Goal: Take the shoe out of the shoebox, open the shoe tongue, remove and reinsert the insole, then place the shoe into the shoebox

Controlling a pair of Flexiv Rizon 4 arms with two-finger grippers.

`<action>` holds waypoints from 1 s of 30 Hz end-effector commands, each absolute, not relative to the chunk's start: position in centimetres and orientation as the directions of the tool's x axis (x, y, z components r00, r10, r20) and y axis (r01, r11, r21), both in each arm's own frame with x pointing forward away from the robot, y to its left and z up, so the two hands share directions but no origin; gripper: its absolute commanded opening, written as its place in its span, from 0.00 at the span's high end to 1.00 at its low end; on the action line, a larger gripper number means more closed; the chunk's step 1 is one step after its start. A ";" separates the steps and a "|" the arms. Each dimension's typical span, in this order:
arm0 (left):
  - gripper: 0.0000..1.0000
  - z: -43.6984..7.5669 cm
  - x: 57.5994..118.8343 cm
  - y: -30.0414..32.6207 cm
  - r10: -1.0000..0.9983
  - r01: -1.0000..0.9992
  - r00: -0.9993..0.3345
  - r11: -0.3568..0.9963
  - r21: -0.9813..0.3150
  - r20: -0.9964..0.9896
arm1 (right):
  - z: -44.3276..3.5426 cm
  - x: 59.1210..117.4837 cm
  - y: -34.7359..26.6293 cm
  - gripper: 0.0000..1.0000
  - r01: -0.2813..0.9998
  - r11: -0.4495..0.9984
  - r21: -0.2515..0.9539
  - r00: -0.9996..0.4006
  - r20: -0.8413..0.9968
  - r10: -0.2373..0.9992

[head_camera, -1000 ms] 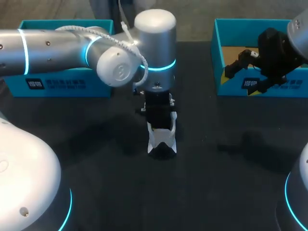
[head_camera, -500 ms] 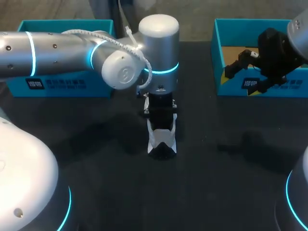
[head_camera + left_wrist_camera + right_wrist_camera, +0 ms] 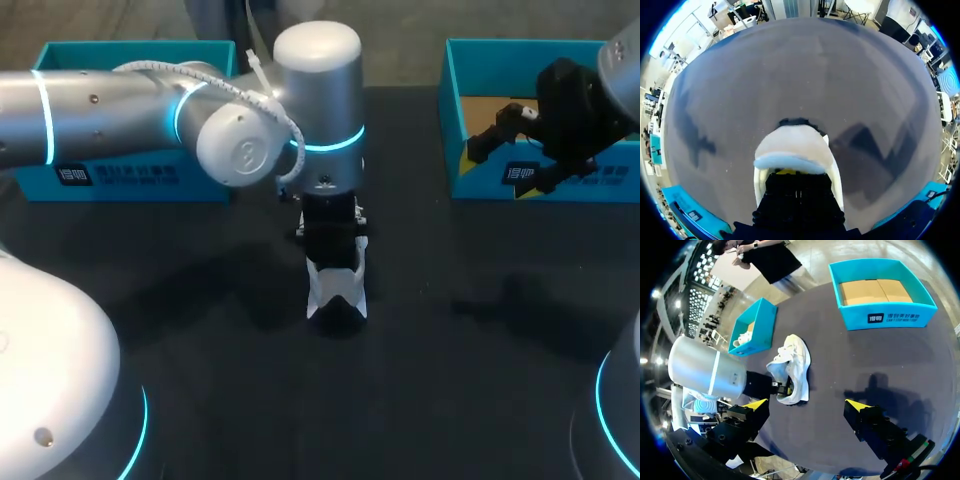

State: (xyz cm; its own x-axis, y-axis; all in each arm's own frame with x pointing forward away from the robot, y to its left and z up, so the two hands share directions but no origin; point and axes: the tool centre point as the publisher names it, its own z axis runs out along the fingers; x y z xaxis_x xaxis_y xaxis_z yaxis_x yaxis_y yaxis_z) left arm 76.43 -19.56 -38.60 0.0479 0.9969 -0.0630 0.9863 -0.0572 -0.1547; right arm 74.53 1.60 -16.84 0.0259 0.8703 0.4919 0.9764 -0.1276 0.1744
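Note:
A white shoe (image 3: pixel 337 285) with dark trim lies in the middle of the black table, also seen in the right wrist view as the shoe (image 3: pixel 796 360). My left gripper (image 3: pixel 332 248) comes straight down onto it, and its wrist hides the far part of the shoe. In the left wrist view the left gripper (image 3: pixel 787 172) is shut, its yellow tips tucked under a white rounded flap of the shoe (image 3: pixel 792 147). My right gripper (image 3: pixel 807 405) hangs open and empty above the front wall of the right shoebox (image 3: pixel 475 180).
A second teal shoebox (image 3: pixel 130 175) stands at the back left; in the right wrist view something white lies in this left box (image 3: pixel 752 322). The right box (image 3: pixel 885 315) shows a bare cardboard floor. Black tabletop (image 3: pixel 470 380) surrounds the shoe.
My left arm's wrist swayed a little to the right and came back. The shoe and the right arm stayed where they were.

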 end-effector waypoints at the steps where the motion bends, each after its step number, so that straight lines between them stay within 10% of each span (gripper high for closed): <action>1: 1.00 -40.1 76.7 -20.5 0.997 0.984 0.054 -0.061 -0.167 -0.048 | -17.0 74.6 1.7 0.00 0.976 -0.129 0.175 0.028 0.491 0.871; 17: 1.00 -41.3 76.6 -20.2 0.999 0.991 0.048 -0.048 -0.128 -0.004 | -17.0 74.6 1.7 0.00 0.976 -0.129 0.175 0.028 0.491 0.871; 30: 1.00 -36.6 78.8 -19.4 1.000 0.987 -0.003 -0.001 0.159 0.026 | -17.0 74.6 1.7 0.00 0.976 -0.129 0.175 0.028 0.491 0.871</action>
State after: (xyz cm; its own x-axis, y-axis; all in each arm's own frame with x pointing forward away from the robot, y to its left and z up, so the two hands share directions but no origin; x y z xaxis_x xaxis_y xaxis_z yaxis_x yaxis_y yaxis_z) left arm 79.49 -19.60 -37.93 0.0116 0.9999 0.0054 0.9982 -0.0119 0.0593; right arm 74.52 1.57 -16.86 0.0254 0.8700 0.4924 0.9764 -0.1273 0.1745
